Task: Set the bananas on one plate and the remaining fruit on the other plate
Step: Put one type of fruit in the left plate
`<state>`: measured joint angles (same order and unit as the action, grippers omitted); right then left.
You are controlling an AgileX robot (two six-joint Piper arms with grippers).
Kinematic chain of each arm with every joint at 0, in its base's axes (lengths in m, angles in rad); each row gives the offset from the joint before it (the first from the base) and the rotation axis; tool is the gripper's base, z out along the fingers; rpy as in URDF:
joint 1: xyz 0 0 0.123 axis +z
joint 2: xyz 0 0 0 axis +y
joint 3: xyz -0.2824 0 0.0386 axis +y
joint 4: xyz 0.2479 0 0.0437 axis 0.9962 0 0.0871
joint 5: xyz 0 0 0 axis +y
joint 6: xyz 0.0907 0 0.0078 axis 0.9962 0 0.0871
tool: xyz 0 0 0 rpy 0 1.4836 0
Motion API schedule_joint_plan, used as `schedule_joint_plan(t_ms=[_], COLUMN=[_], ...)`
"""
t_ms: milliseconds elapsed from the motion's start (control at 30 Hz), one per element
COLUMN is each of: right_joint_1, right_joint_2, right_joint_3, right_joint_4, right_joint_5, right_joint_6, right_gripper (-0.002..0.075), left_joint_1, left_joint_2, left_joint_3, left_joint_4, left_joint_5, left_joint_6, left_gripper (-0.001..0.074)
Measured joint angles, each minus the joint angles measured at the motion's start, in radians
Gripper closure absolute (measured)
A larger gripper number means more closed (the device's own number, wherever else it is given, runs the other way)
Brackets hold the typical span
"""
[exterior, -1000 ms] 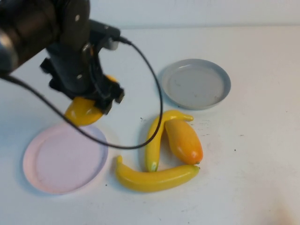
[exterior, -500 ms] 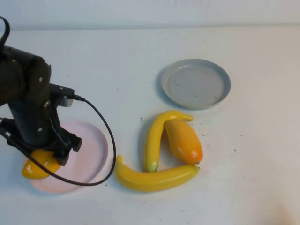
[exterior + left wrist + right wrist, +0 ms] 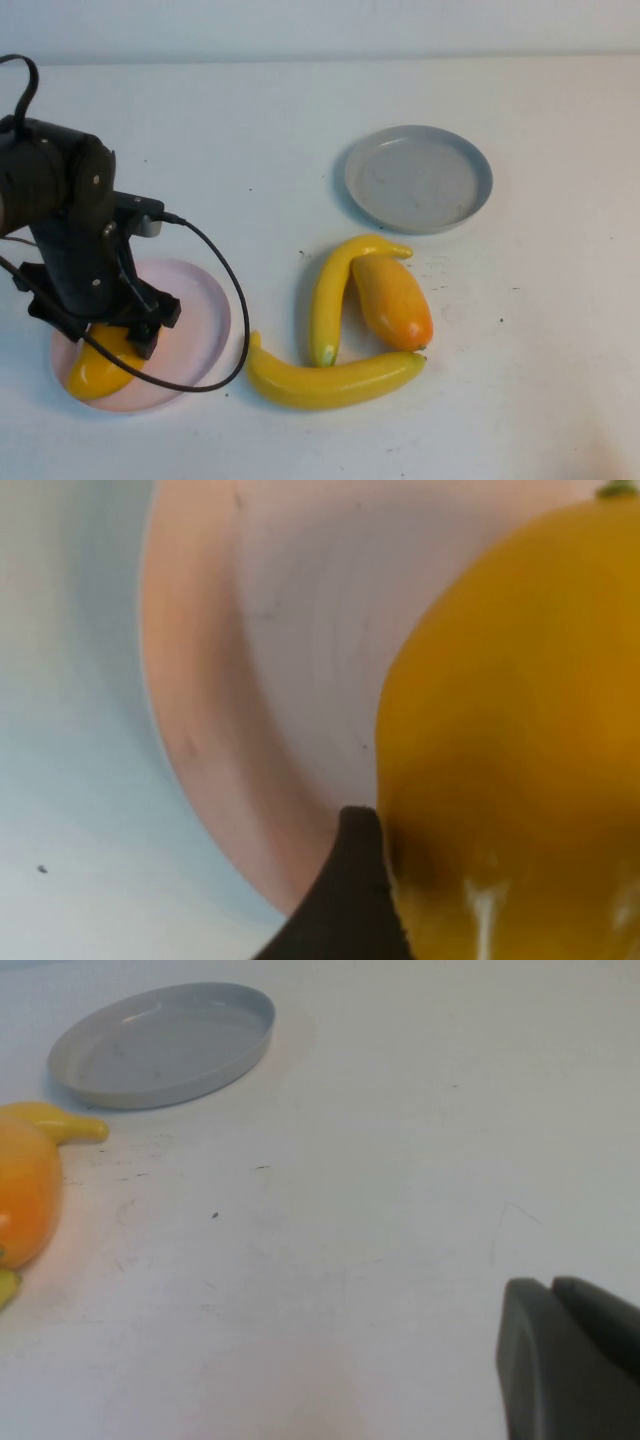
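Note:
My left gripper hangs low over the pale pink plate, right at the yellow mango, which lies on the plate's near left part. In the left wrist view the yellow mango fills the right part of the picture above the pink plate. The blushed mango lies on the table between two bananas, one curved along its left and one below it. The grey-blue plate stands empty behind them. My right gripper is shut, low over bare table, holding nothing.
A black cable loops from the left arm across the pink plate's right side. The right wrist view shows the grey-blue plate, the blushed mango and a banana tip off to one side.
The left arm carried the yellow mango from above the table behind the pink plate down onto the plate. The mango now rests there. The right arm has not moved.

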<state>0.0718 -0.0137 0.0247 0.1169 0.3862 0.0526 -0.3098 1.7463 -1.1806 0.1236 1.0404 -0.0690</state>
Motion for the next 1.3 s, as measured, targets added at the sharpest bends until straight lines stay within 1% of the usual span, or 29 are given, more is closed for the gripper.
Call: schedule_joint_plan(t_ms=[233, 333, 433, 500, 600, 800, 933, 1100, 1300], right_joint_1=[0.000, 0.000, 0.000, 0.000, 0.000, 0.000, 0.000, 0.000, 0.000], right_joint_2=[0.000, 0.000, 0.000, 0.000, 0.000, 0.000, 0.000, 0.000, 0.000], right_joint_3=[0.000, 0.000, 0.000, 0.000, 0.000, 0.000, 0.000, 0.000, 0.000], right_joint_4=[0.000, 0.000, 0.000, 0.000, 0.000, 0.000, 0.000, 0.000, 0.000], right_joint_5=[0.000, 0.000, 0.000, 0.000, 0.000, 0.000, 0.000, 0.000, 0.000], right_joint_6=[0.000, 0.000, 0.000, 0.000, 0.000, 0.000, 0.000, 0.000, 0.000], right_gripper=[0.0741, 0.0741, 0.0741, 0.0741, 0.0741, 0.0741, 0.0742, 0.0741, 0.0741], left_joint_1=[0.000, 0.000, -0.014, -0.045, -0.129, -0.297, -0.375, -0.418, -0.427], left_joint_2=[0.000, 0.000, 0.000, 0.000, 0.000, 0.000, 0.005, 0.030, 0.057], left_joint_3=[-0.068, -0.121, -0.162, -0.177, -0.192, -0.229, -0.254, -0.296, -0.303], left_joint_4=[-0.012, -0.071, -0.147, -0.178, -0.192, -0.203, -0.208, -0.210, -0.246], left_joint_5=[0.075, 0.138, 0.161, 0.156, 0.129, -0.031, -0.117, -0.136, -0.152], left_joint_6=[-0.002, -0.006, 0.002, 0.008, 0.008, -0.061, -0.107, -0.143, -0.169], left_gripper=[0.0137, 0.0136, 0.0139, 0.0152, 0.0178, 0.0195, 0.0196, 0.0196, 0.0196])
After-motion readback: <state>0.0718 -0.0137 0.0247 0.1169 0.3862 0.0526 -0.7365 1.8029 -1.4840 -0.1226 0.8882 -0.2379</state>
